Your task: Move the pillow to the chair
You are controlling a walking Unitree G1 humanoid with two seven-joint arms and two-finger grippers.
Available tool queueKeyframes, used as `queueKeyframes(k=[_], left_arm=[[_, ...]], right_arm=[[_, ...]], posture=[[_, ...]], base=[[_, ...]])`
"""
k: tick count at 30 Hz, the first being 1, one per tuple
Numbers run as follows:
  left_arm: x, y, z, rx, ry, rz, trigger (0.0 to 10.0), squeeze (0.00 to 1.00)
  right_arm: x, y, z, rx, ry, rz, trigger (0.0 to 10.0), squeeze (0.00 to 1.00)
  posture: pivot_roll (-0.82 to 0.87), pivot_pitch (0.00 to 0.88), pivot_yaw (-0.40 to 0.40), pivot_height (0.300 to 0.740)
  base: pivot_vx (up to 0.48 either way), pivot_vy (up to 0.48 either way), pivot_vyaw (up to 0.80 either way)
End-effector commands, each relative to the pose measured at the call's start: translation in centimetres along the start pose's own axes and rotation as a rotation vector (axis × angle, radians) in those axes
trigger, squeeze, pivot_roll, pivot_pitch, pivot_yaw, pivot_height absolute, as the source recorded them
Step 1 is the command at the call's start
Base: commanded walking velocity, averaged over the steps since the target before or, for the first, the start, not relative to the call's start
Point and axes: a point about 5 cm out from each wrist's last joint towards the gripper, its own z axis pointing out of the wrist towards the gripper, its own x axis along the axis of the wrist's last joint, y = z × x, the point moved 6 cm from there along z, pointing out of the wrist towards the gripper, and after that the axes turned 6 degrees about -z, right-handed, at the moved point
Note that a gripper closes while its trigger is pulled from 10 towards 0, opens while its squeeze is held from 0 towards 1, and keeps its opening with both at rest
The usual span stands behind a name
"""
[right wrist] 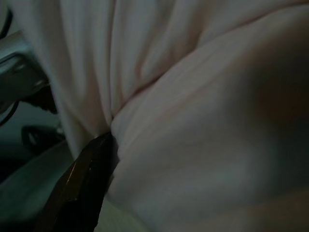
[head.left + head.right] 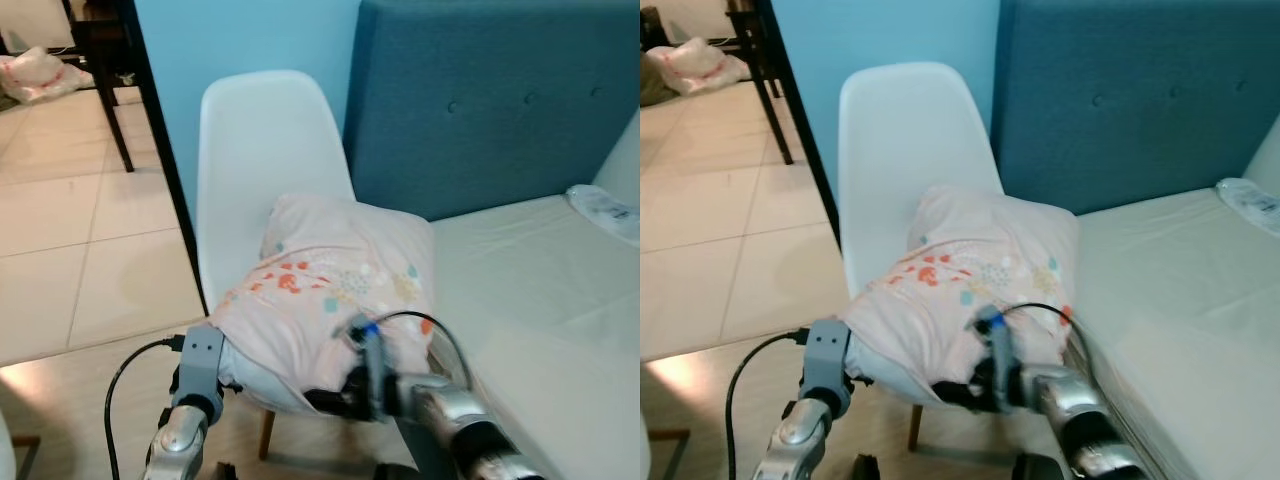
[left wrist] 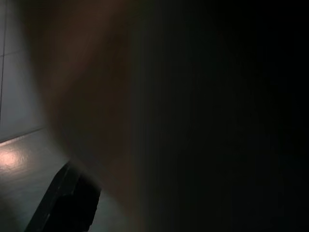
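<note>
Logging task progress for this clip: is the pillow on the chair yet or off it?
On it, but not released: the pillow lies on the white chair, leaning on its backrest, front edge overhanging, with the left tool and right tool against that edge.

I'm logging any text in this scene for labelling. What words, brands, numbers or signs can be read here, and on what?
None can be read.
The pillow on the white chair bears a coloured print, no letters.
The packet on the bed is too blurred to read.
</note>
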Motion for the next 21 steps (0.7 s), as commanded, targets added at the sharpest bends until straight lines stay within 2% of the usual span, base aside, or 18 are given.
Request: queueKeyframes(k=[1, 2, 3, 8, 11, 18, 20, 21], left_arm=[[0.2, -0.3, 0.2, 0.007, 0.007, 0.016, 10.0, 0.0], [-0.2, -1.0, 0.1, 0.028, -0.009, 0.025, 10.0, 0.0], [-0.3, -1.3, 0.0, 0.037, -0.012, 0.029, 10.0, 0.0], [-0.3, -2.9, 0.0, 0.085, -0.022, 0.043, 10.0, 0.0], [-0.4, -3.8, 0.0, 0.108, -0.033, 0.053, 10.0, 0.0], [-0.8, -4.5, -0.1, 0.12, -0.053, 0.067, 10.0, 0.0], [-1.4, -4.8, -0.4, 0.129, -0.074, 0.077, 10.0, 0.0], [-1.7, -5.0, -0.5, 0.132, -0.087, 0.081, 10.0, 0.0]], right_arm=[[0.7, -0.6, -0.3, 0.033, 0.003, -0.026, 10.0, 0.68], [1.7, -1.7, -1.5, 0.082, 0.026, -0.048, 10.0, 0.47], [2.0, -2.0, -1.8, 0.098, 0.032, -0.058, 10.0, 0.0], [3.1, -3.2, -3.0, 0.158, 0.059, -0.077, 10.0, 0.0], [2.7, -4.1, -3.7, 0.194, 0.027, -0.06, 10.0, 0.0], [1.1, -6.0, -4.5, 0.23, -0.08, -0.074, 10.0, 0.0], [1.6, -7.7, -5.5, 0.291, -0.078, -0.08, 10.0, 0.0], [1.8, -7.9, -5.8, 0.296, -0.083, -0.09, 10.0, 0.0]], posture=[[0.13, 0.0, -0.055, 0.571], [0.13, 0.0, -0.056, 0.571], [0.13, 0.0, -0.057, 0.571], [0.13, 0.0, -0.057, 0.571], [0.14, 0.0, -0.062, 0.571], [0.14, 0.0, -0.07, 0.571], [0.14, 0.0, -0.071, 0.571], [0.15, 0.0, -0.072, 0.571]], base=[[0.0, 0.0, 0.0], [0.0, 0.0, 0.0], [0.0, 0.0, 0.0], [0.0, 0.0, 0.0], [0.0, 0.0, 0.0], [0.0, 0.0, 0.0], [0.0, 0.0, 0.0], [0.0, 0.0, 0.0]])
